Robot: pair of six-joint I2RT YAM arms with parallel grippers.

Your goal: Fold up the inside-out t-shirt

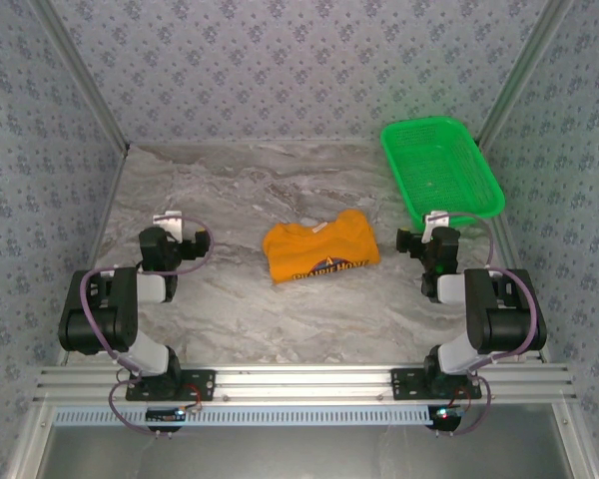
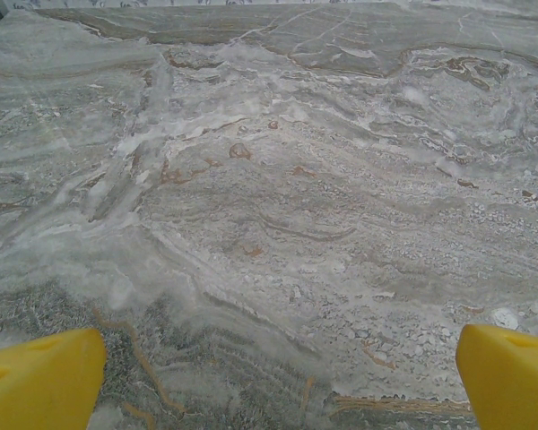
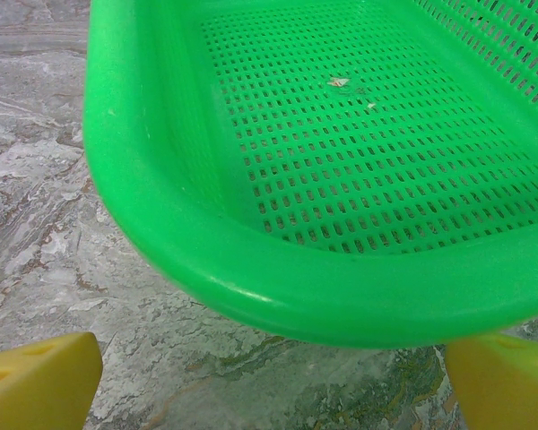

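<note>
A: Okay, quick pass. Where's the t-shirt (image 1: 319, 251)?

B: Middle of the marble table (image 1: 220, 190), between the two arms. It's an orange, compact bundle lying flat. There's a dark print along its near edge and a small white tag by the far edge. Can't tell if it's inside-out, it's too small in the top view.

A: Left gripper?

B: The left gripper (image 1: 170, 225) is left of the shirt, well apart from it. Jaws are spread wide with nothing between them. On its wrist camera the yellow fingertips (image 2: 40, 381) sit in the bottom corners with bare marble in the gap.

A: Right one?

B: The right gripper (image 1: 437, 228) is right of the shirt, not touching it, and just in front of the green mesh basket (image 1: 394, 170). Its jaws are also released and hold nothing. On its wrist camera the basket's near rim is right ahead of the fingertips (image 3: 36, 381), and there are a couple of pale specks on the mesh floor.

A: Basket placement?

B: Far right of the table, apart from the shirt.
</note>
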